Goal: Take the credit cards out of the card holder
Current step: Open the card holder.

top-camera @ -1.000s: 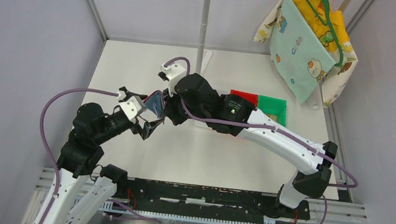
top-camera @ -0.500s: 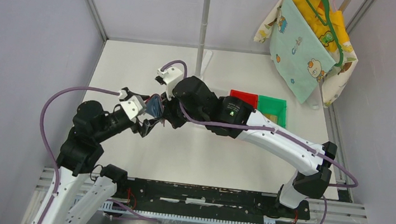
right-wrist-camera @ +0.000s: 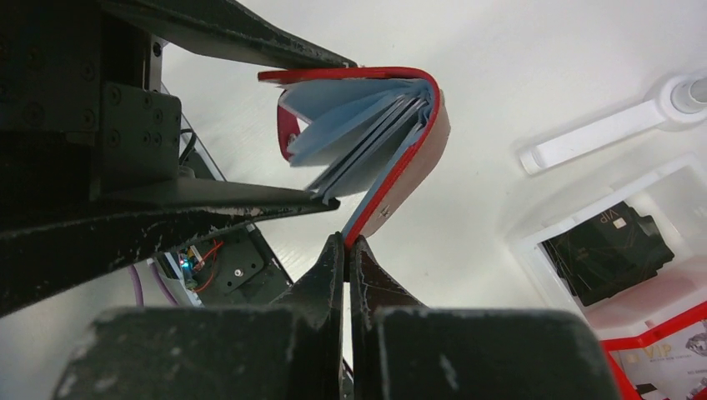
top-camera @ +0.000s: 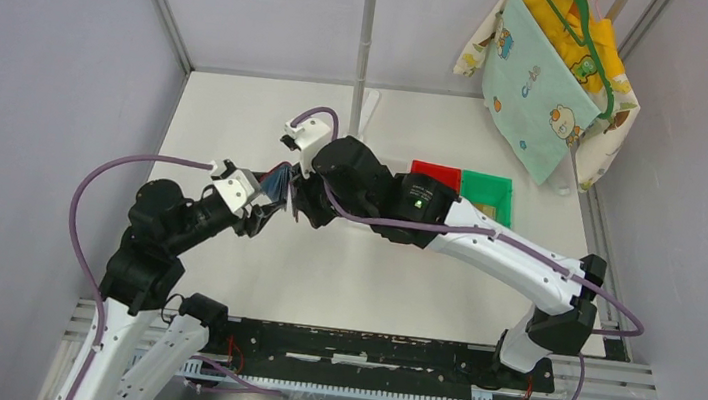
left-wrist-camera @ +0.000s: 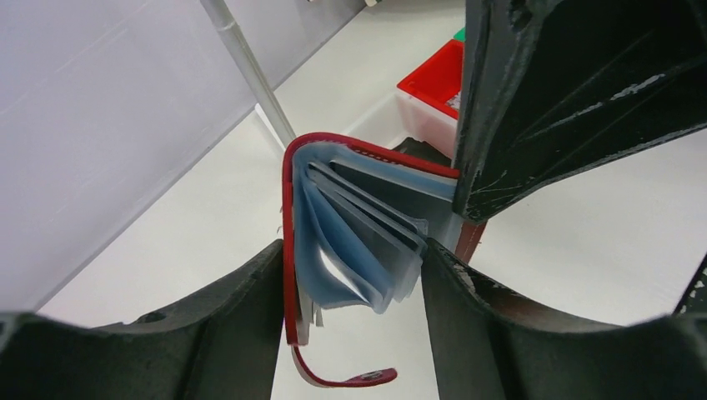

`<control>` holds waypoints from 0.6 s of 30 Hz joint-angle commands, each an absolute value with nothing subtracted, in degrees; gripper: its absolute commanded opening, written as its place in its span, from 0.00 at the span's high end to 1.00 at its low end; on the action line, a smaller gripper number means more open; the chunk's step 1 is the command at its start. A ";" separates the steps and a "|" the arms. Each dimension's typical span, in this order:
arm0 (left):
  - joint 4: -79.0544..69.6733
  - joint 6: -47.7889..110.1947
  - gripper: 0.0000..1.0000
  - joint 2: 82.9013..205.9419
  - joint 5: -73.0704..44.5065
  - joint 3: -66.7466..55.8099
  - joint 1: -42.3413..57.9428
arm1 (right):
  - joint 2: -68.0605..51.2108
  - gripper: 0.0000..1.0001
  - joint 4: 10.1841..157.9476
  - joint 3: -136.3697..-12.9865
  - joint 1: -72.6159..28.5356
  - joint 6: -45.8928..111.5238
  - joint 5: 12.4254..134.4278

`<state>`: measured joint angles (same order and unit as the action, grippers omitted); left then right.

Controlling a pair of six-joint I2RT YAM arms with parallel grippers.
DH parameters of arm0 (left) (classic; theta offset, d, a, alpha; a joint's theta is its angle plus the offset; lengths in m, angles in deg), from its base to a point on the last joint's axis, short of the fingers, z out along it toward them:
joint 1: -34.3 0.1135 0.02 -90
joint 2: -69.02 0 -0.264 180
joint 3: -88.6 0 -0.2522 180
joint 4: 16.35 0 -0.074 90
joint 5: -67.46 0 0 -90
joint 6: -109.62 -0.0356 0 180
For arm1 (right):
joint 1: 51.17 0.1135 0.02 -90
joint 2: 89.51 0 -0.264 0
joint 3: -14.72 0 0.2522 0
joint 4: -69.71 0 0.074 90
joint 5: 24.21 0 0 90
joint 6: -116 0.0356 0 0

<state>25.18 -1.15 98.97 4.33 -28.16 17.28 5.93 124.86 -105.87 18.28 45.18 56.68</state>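
The red card holder (top-camera: 277,181) hangs open in the air between the two arms. My right gripper (right-wrist-camera: 346,242) is shut on the edge of one red cover (right-wrist-camera: 408,175). My left gripper (left-wrist-camera: 354,258) stands open around the other half. One of its fingers (left-wrist-camera: 242,292) lies against the red cover (left-wrist-camera: 288,250), and the other touches the edges of the blue-grey leaves (left-wrist-camera: 350,242) fanned out inside. I cannot tell the credit cards from the pocket panels among those leaves (right-wrist-camera: 350,133). A red snap tab (left-wrist-camera: 358,379) dangles below.
A red bin (top-camera: 436,174) and a green bin (top-camera: 487,190) sit behind the right arm. A clear tray holds a black item (right-wrist-camera: 604,250). A metal pole (top-camera: 366,30) stands on a white base (right-wrist-camera: 600,133). Printed cloths (top-camera: 546,71) hang at the back right.
The left jaws have narrowed around the open holder and now touch it on both sides. The left arm has shifted slightly towards the back. The right gripper keeps its hold.
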 commanded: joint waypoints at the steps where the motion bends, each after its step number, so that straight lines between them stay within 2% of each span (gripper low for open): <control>1: 23.18 -5.23 0.37 98.46 0.23 -25.63 17.56 | 1.72 1.00 123.02 -105.86 18.87 44.15 56.20; 13: 24.60 -6.88 0.39 98.28 0.35 -24.56 17.57 | 0.55 1.00 123.19 -105.59 18.88 43.31 56.08; 18: 25.29 -7.92 0.43 98.37 -0.36 -24.08 17.53 | -0.58 1.00 122.98 -104.62 18.78 42.62 56.07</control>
